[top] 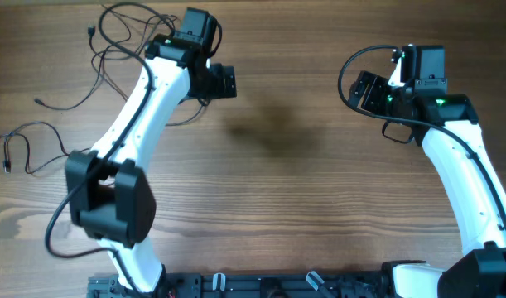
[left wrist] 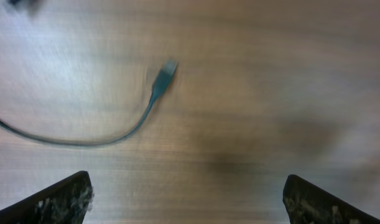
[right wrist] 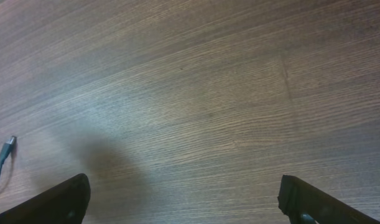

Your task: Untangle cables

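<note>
Lying loose on the wood-grain table (top: 302, 207) are thin cables (top: 120, 37); left gripper (left wrist: 186, 186) and right gripper (right wrist: 185, 186) gape empty.

Cables (top: 112, 45) lie far L on table (top: 302, 190), partly under L arm (top: 145, 99).

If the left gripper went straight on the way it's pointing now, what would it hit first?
Probably the bare table. The open left gripper faces plain wood, and a cable end lies just off that line, though depth is hard to judge.
</note>
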Motion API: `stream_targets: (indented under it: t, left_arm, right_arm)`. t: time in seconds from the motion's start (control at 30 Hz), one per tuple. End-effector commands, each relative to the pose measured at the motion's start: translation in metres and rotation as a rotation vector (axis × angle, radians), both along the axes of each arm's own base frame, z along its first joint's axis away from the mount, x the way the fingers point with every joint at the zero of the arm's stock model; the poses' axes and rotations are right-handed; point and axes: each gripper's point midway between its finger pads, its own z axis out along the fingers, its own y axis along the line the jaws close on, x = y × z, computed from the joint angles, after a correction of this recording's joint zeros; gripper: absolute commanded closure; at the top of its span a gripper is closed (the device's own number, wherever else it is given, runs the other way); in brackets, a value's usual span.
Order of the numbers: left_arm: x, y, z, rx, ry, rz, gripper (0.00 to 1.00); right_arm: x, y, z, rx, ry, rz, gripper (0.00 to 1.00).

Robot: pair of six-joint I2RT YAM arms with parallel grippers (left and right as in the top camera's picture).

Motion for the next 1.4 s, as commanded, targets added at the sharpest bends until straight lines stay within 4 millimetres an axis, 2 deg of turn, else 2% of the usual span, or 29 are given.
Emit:
stream_targets:
  t: [0.0, 0.1, 0.2, 0.27, 0.37, 0.53, 0.67, 0.87, 1.0, 1.1, 1.27, 1.37]
  left_arm:
    - [-0.004, -0.001, 0.073, -0.061, -0.181, -0.016, 0.0]
    - [-0.017, 0.003, 0.105, -0.085, -0.274, -0.02, 0.0]
    - [-0.039, 0.011, 0.116, -0.106, -0.354, -0.018, 0.0]
    - [-0.055, 0.015, 0.109, -0.123, -0.414, -0.018, 0.0]
    - [-0.08, 0.023, 0.085, -0.158, -0.543, -0.016, 0.0]
    - [-0.111, 0.033, 0.062, -0.213, -0.741, -0.019, 0.0]
    - [-0.133, 0.04, 0.064, -0.257, -1.029, -0.05, 0.0]
    - [-0.152, 0.067, 0.065, -0.269, -1.239, 0.014, 0.0]
    - [-0.159, 0.085, 0.072, -0.245, -1.314, 0.066, 0.0]
    - [-0.164, 0.099, 0.066, -0.21, -1.312, 0.109, 0.0]
    - [-0.17, 0.109, 0.046, -0.179, -1.239, 0.135, 0.0]
    - [-0.177, 0.111, 0.024, -0.165, -1.16, 0.146, 0.0]
  right_arm:
    - [0.004, -0.004, 0.013, -0.025, -0.037, 0.001, 0.0]
    - [0.005, -0.004, 0.013, -0.025, -0.038, 0.001, 0.0]
    - [0.004, -0.004, 0.013, -0.026, -0.037, 0.0, 0.0]
    - [0.004, -0.004, 0.013, -0.025, -0.037, 0.001, 0.0]
    - [0.005, -0.004, 0.013, -0.025, -0.037, 0.001, 0.0]
    - [0.004, -0.004, 0.012, -0.025, -0.036, 0.0, 0.0]
    - [0.004, -0.004, 0.012, -0.026, -0.035, 0.001, 0.0]
    - [0.004, -0.004, 0.012, -0.026, -0.036, 0.001, 0.0]
    - [0.004, -0.004, 0.012, -0.025, -0.035, 0.001, 0.0]
    - [0.004, -0.004, 0.012, -0.026, -0.035, 0.001, 0.0]
    - [0.004, -0.004, 0.012, -0.026, -0.036, 0.001, 0.0]
    - [0.004, -0.004, 0.012, -0.026, -0.036, 0.001, 0.0]
